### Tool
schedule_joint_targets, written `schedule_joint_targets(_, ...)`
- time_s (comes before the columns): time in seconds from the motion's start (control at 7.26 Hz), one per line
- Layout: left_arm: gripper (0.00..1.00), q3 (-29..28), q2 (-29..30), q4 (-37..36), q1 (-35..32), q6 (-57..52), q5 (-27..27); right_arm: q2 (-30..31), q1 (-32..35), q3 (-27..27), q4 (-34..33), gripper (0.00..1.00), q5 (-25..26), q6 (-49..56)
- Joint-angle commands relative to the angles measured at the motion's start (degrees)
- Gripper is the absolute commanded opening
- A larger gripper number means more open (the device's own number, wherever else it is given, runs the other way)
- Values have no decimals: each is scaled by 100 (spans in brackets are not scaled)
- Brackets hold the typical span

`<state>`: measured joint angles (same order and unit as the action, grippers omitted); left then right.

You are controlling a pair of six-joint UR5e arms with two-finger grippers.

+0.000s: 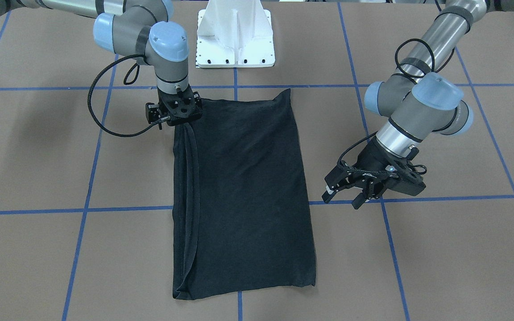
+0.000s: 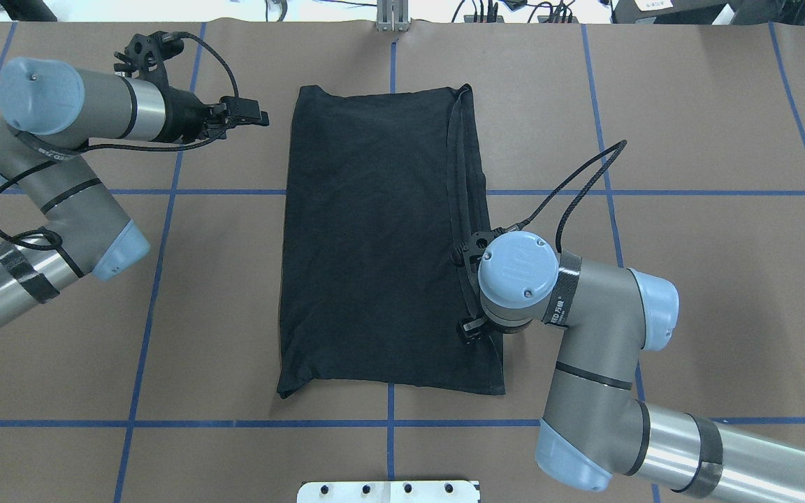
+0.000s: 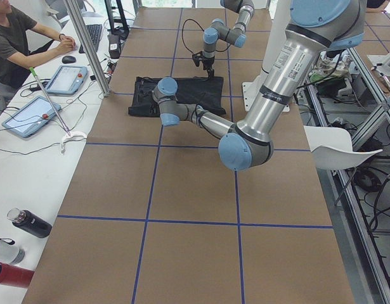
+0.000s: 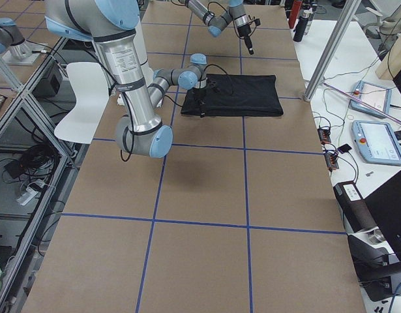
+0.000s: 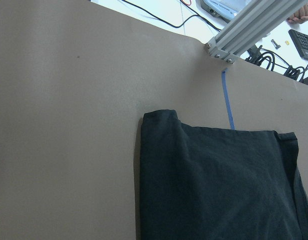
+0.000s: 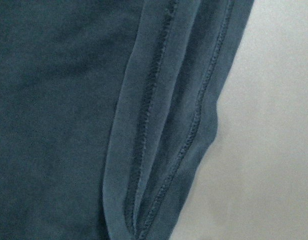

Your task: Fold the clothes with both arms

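We see the black T-shirt [image 1: 248, 187] folded into a long rectangle mid-frame on the brown table [image 1: 29, 156], with stacked hems along its left side. At centre right the left gripper [image 1: 342, 199] hovers just beside the shirt, jaws spread and empty. At upper left the right gripper [image 1: 182, 117] points down onto the hemmed corner; its jaws stand wide open.
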<state>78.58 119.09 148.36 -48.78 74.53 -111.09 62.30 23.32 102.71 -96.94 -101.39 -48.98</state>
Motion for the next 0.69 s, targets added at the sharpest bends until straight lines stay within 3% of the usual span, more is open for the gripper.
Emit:
schedule_joint_targets(0.0,100,9,0,0,0,0,0,37,40,-31,-1,99,6,37)
schedule_joint_targets(0.55,100,0,-9,0,0,-9,0,308,286,-31,-1,100,-12,99)
